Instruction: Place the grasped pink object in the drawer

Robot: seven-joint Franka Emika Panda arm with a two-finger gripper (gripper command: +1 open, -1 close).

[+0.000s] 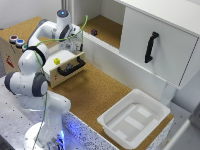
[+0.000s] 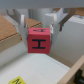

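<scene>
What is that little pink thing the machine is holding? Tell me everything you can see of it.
The pink object is a small pinkish-red cube with slightly rounded edges. A black mark like a letter H lying on its side shows on its front face, and another black mark on top. It looks matte, perhaps foam or painted wood. The gripper has its jaws shut on two opposite sides, holding it level above the pale plywood drawer, apart from the floor.

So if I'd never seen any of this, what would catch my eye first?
Probably the white robot arm bending over the open plywood drawer at the exterior view's left. The wrist view shows its tool clamped on a pinkish-red cube with black markings, held above the drawer. The white plastic tub on the cork surface, lower right, also stands out.
</scene>
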